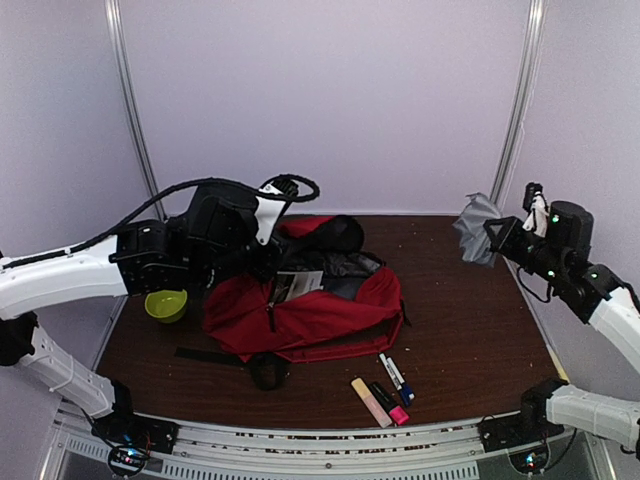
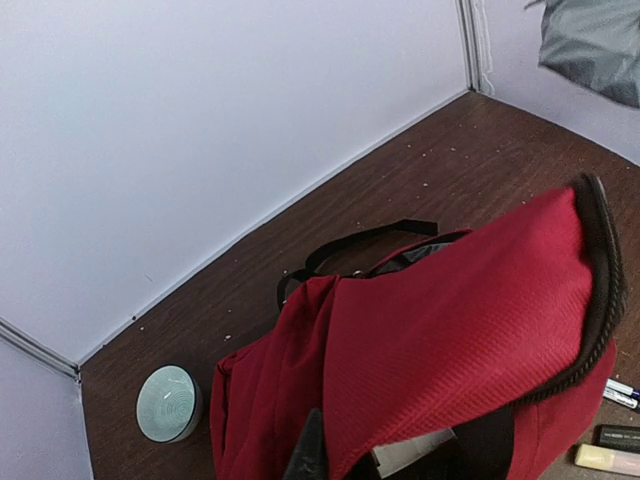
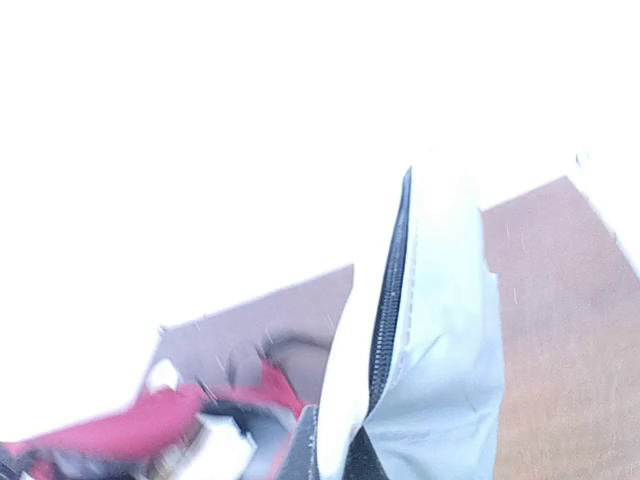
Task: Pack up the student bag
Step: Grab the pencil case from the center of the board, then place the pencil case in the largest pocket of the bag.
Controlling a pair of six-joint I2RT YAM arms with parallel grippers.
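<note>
The student bag (image 1: 320, 315), a large red backpack, lies mid-table with its top open and grey lining showing. My left gripper (image 1: 272, 268) is shut on the bag's red top flap and holds it lifted; in the left wrist view the flap (image 2: 470, 320) drapes over the gripper (image 2: 338, 460). My right gripper (image 1: 493, 240) is raised at the far right, shut on a grey zip pouch (image 1: 478, 228). In the right wrist view the pouch (image 3: 440, 340) stands out from the gripper (image 3: 335, 460), black zipper upward, with the bag (image 3: 110, 430) blurred beyond.
A green bowl (image 1: 166, 305) sits left of the bag, also in the left wrist view (image 2: 168, 403). Several markers and a highlighter (image 1: 385, 390) lie in front of the bag. A black strap (image 1: 215, 356) trails at its near left. Walls close in the back and both sides.
</note>
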